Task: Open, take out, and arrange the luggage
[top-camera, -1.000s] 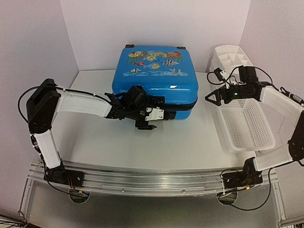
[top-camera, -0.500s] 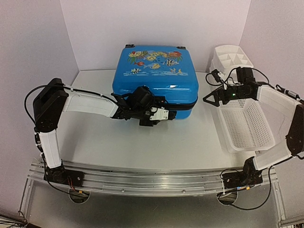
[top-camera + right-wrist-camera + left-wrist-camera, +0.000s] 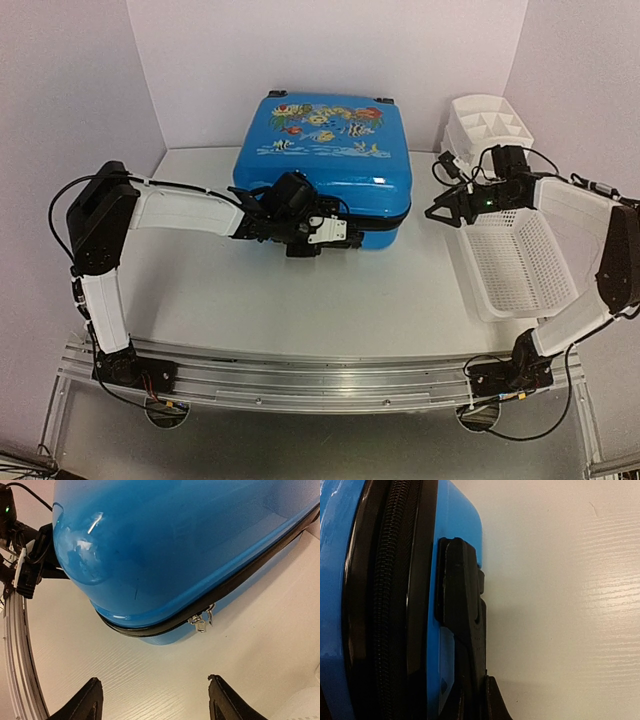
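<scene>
White table point(image 3: 300, 300), faint wood-grain finish visible in the wrist views. Three plain walls box it in: back wall point(image 3: 330, 45), left wall point(image 3: 60, 90), right wall point(image 3: 580, 70). All are pale with a lilac tint and meet in two vertical corners. Aluminium rail point(image 3: 320, 375) runs along the table's near edge. Grey floor point(image 3: 300, 445) below that, slightly glossy. Lighting is even and diffuse, with only soft shadows on the table surface.

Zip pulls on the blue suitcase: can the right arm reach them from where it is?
Probably yes. In the right wrist view the open right gripper faces the zip pulls on the suitcase, with nothing but table between them. It is not touching them yet.
</scene>
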Controlling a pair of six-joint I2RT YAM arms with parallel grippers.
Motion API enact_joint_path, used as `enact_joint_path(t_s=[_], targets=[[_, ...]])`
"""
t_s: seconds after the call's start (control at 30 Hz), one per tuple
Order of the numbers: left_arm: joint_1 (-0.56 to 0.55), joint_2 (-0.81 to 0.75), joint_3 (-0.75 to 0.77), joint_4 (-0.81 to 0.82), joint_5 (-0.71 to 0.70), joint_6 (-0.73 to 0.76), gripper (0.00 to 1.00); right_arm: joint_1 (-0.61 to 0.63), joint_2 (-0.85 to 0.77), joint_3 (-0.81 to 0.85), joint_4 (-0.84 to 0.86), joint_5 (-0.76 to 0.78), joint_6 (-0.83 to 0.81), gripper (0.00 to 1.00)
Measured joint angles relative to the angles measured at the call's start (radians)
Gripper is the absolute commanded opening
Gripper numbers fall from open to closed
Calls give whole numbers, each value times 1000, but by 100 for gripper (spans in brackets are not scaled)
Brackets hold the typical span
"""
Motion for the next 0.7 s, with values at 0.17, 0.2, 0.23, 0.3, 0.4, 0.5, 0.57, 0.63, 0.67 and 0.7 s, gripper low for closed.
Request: enact_joint_path(t_s=[0.17,0.2,0.23,0.3,0.4,0.5,0.57,0.63,0.67,0.7], targets=[[22,-24,-18,-22,42,-6,0,21,73,6,6,-41,-26,63],[25,-30,-24,-22,47,-8,0,27,93,10,9,-50,-31,62],[29,-37,-33,-23,53,-9,0,30,112,16,13,-55,-36,60],[36,-49,-45,-30,63,-13,0,36,153,39,17,-73,-44,58],[40,-54,-49,-38,71,-21,0,38,215,87,35,-96,-57,55],[40,-54,-49,-38,71,-26,0,38,263,122,54,-114,-72,47],[40,-54,-49,-38,71,-27,0,38,291,138,63,-133,-80,45],[40,-54,-49,-38,71,-27,0,38,310,143,69,-152,-90,44],[40,-54,-48,-38,71,-27,0,38,314,143,68,-158,-95,43],[40,-54,-48,-38,71,-27,0,38,315,142,68,-164,-101,42]])
